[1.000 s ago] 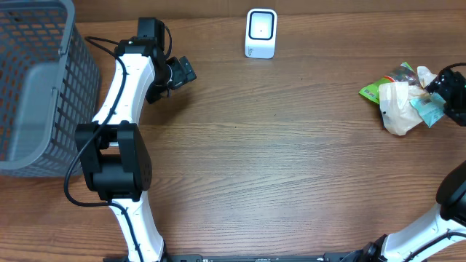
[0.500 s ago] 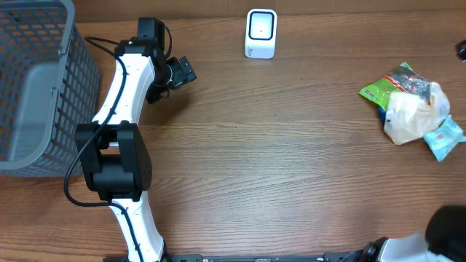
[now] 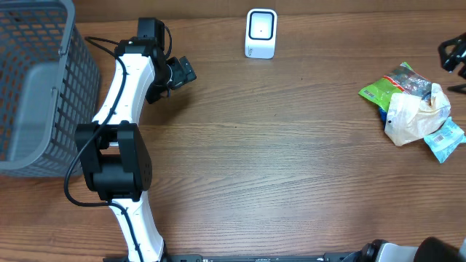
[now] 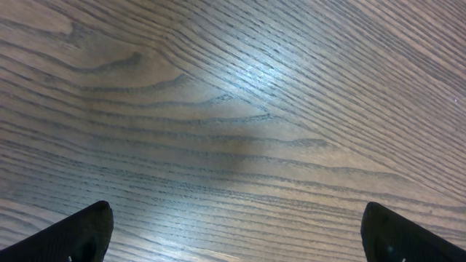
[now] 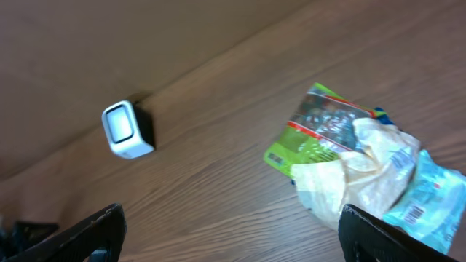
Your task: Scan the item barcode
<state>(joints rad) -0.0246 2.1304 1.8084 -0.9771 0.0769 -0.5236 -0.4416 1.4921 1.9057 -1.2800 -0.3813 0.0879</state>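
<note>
Lying at the right edge of the counter point(image 3: 291, 160), the packet heap point(image 3: 409, 115) looks light, soft, crinkly; pinch one by its flat margin. Your right gripper point(image 5: 233, 234) and left gripper point(image 4: 233, 231) stand open.

The left arm point(image 3: 129, 76) has smooth white shells set between boxy black joints point(image 3: 113, 164), and a thin black cable point(image 3: 95, 40) loops along it. Of the right arm point(image 3: 451, 54), only a black end piece shows clearly. Both wrist views show blunt, matte black fingers point(image 4: 80, 233).
</note>
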